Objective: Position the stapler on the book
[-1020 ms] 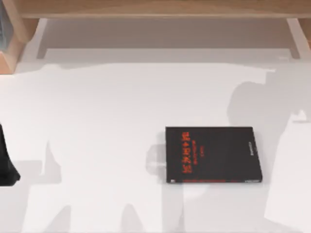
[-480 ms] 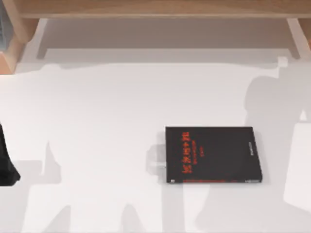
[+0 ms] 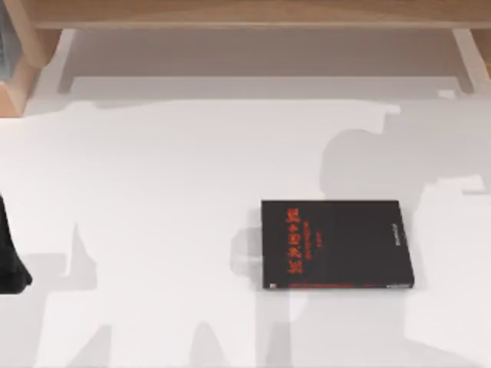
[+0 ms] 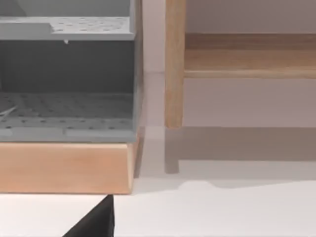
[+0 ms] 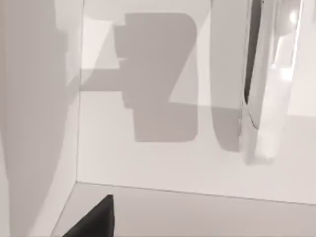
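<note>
The book (image 3: pixel 336 244) lay flat on the tabletop (image 3: pixel 153 192), right of centre; the left arm (image 3: pixel 11 261) sat at the left edge.

The book (image 3: pixel 336 244) lies flat right of centre, with open worktop (image 3: pixel 153 176) on every side of it. A wooden shelf frame (image 3: pixel 245 14) bounds the far edge. The left arm (image 3: pixel 9 257) stands at the left edge.

white table (image 3: pixel 153 192), black book (image 3: pixel 337 244) lying flat

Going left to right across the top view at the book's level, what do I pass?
left arm at the table's left edge → a faint shadow against the book's left edge → book
</note>
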